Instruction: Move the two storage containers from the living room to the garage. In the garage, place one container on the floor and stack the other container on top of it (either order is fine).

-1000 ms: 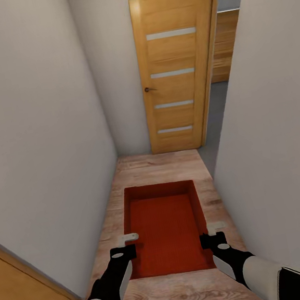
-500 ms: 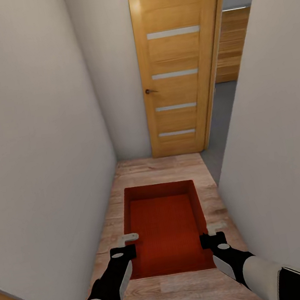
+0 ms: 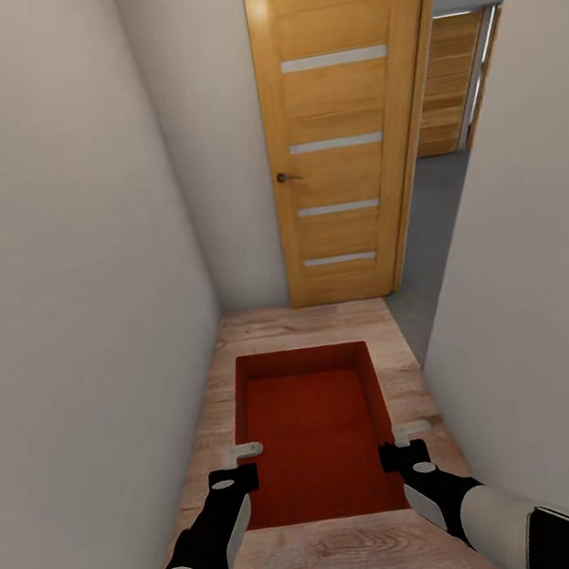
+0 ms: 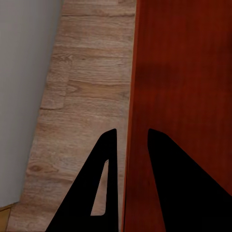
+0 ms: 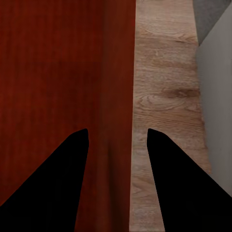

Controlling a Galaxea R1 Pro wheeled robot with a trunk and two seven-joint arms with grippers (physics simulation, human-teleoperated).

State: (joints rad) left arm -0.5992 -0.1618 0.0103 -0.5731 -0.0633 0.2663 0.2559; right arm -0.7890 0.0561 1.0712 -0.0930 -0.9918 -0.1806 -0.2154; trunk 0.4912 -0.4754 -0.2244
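One orange-red open-top storage container (image 3: 314, 432) hangs level in front of me over the light wood plank floor (image 3: 292, 329) of a narrow hallway. My left gripper (image 3: 244, 458) is shut on its left wall and my right gripper (image 3: 403, 439) is shut on its right wall. In the left wrist view, the left gripper (image 4: 131, 133) straddles the container's wall (image 4: 183, 72). The right wrist view shows the right gripper (image 5: 117, 130) pinching the container's other wall (image 5: 48, 63). The other storage container is out of view.
White walls close in on the left (image 3: 59, 267) and right (image 3: 543, 278). An open wooden door (image 3: 343, 136) with glass slits stands ahead. The doorway beside it leads to a dark grey floor (image 3: 429, 232) and a wooden plank door (image 3: 450, 81).
The view has advanced down the hallway, so the door looks nearer and the wood frame at lower left has slid out of view. Both grippers hold the container as before.
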